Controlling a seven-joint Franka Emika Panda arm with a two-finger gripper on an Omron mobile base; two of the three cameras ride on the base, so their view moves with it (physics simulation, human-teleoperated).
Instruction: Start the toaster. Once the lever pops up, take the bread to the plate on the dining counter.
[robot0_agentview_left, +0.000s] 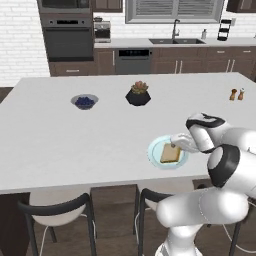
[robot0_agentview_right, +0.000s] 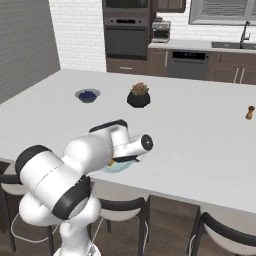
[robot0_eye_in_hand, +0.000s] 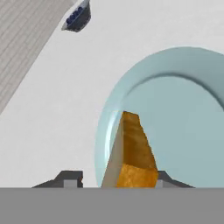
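1. My jaws (robot0_eye_in_hand: 114, 181) stand partly apart, one dark tip on each side of the bread (robot0_eye_in_hand: 131, 153). From the hand view I cannot tell whether the tips press on the slice or stand just clear of it, so I will not claim a grip.
2. The bread is over the plate (robot0_eye_in_hand: 188, 127). In the hand view it rises as a tan wedge with a darker crust, its far corner above the plate's near rim. In the left base view the slice (robot0_agentview_left: 170, 153) looks to lie on the plate (robot0_agentview_left: 155, 150), just beside my wrist.
3. The plate sits near the front edge of the white table (robot0_agentview_left: 75, 140), the dining one with dark chairs (robot0_agentview_left: 55, 210) tucked under it. So the carrying leg of the job looks finished: the bread has reached the plate it was meant for.
4. I judge the toasting step done too, since the slice is here rather than in an appliance.
5. What is left, as I read it: make sure the slice rests flat, part my jaws fully, and lift clear without dragging it off the rim.
6. Farther out on the table stand a small bowl of dark berries (robot0_agentview_left: 84, 101), a potted plant (robot0_agentview_left: 138, 94) and two shakers (robot0_agentview_left: 237, 94), all well apart from the plate.
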